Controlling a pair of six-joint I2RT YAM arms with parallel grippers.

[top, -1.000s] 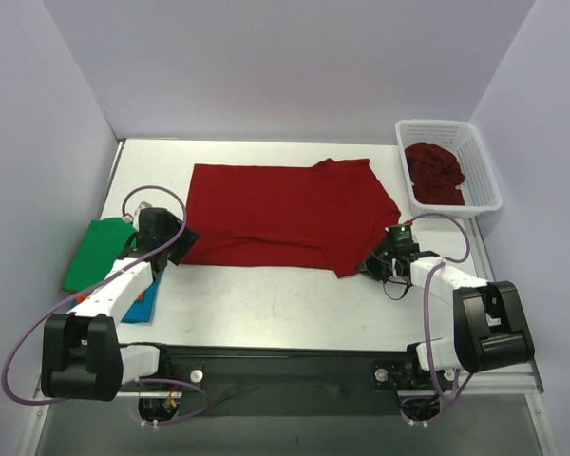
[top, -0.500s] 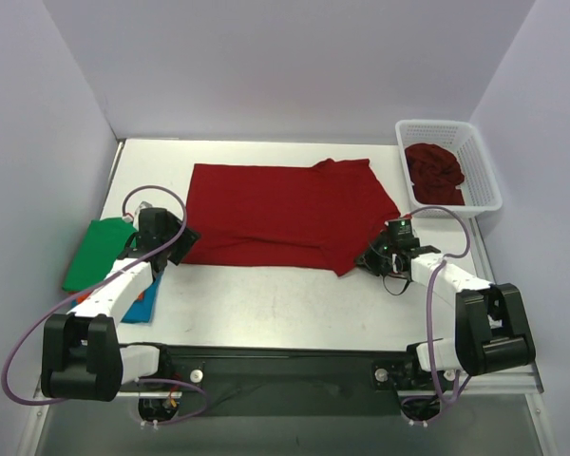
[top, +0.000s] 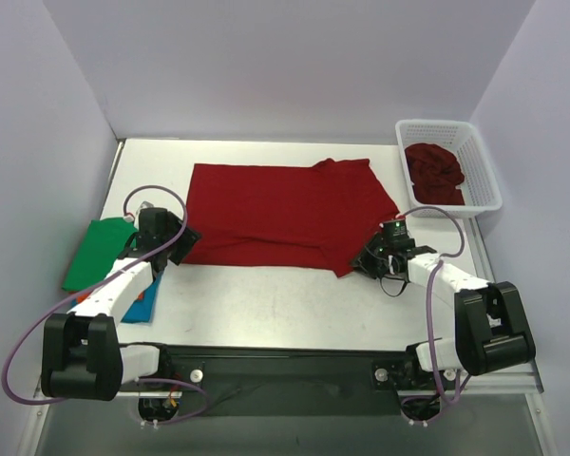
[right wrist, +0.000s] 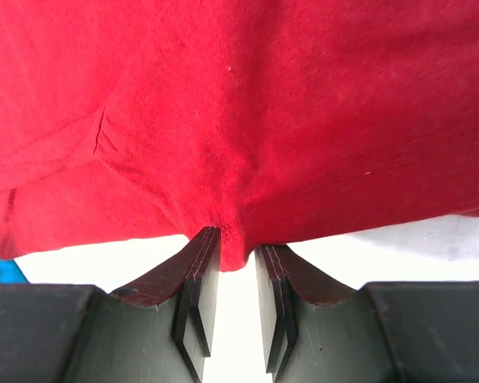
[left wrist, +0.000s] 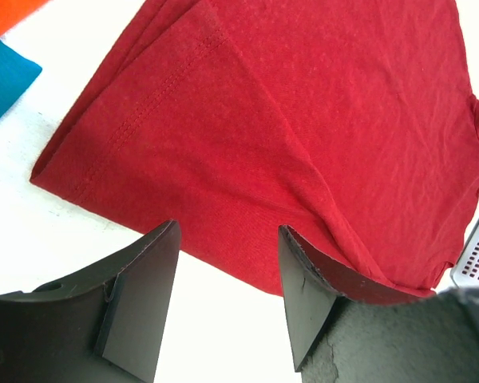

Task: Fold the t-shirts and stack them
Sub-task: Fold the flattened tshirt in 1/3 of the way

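my right gripper (right wrist: 234,249) is part open around the hem of the dark red t-shirt (top: 280,214) at its 5 o'clock corner; my left gripper (left wrist: 223,259) hangs spread apart over its 8 o'clock corner; it lies spread mid-tabletop (top: 266,304).

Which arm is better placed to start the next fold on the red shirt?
Right: the right end effector is part open at the red shirt's near corner; the left end effector hangs open over the edge.
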